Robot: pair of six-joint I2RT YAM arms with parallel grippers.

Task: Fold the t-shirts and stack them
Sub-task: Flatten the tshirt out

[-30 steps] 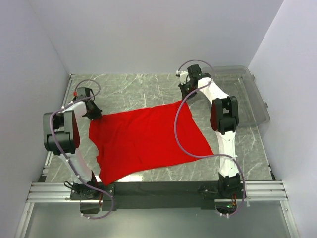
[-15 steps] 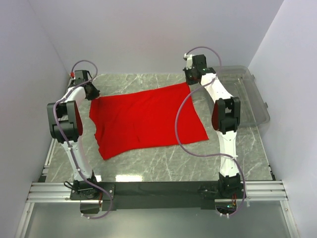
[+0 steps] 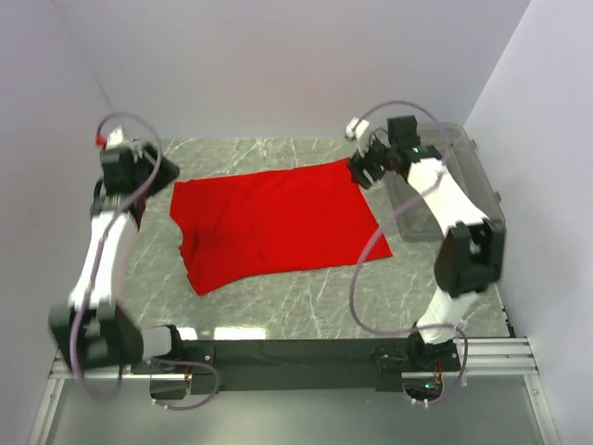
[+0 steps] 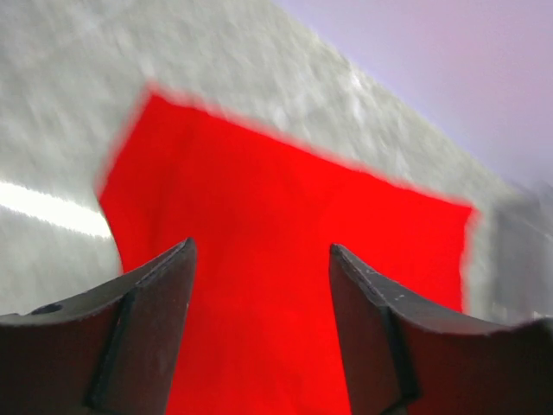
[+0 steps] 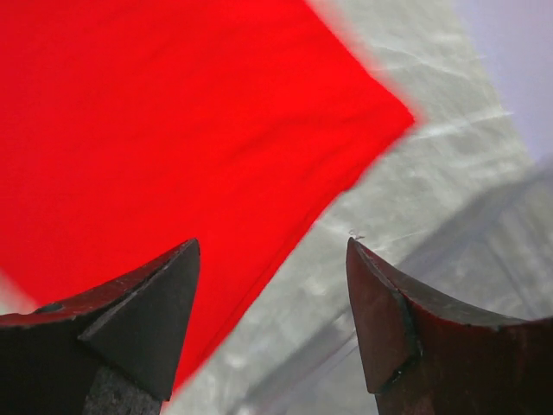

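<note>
The red t-shirt (image 3: 273,222) lies spread flat on the marble table, its far edge toward the back wall. My left gripper (image 3: 141,159) hovers off the shirt's far-left corner, open, nothing between its fingers; in the left wrist view the left gripper (image 4: 260,248) looks down over the t-shirt (image 4: 285,199). My right gripper (image 3: 363,170) hangs by the far-right corner, also open and empty; in the right wrist view the right gripper (image 5: 273,244) spans the edge of the t-shirt (image 5: 173,112) and bare table.
A clear plastic bin (image 3: 484,185) stands at the back right, just beyond the right gripper; its wall shows as the bin (image 5: 505,238) in the right wrist view. Bare marble table (image 3: 306,306) lies between the shirt and the arm bases. Walls close in on three sides.
Both grippers went from shut on the shirt's far corners to open and let it go. The shirt, carried toward the back, now lies flat. Both arms have swung outward.
</note>
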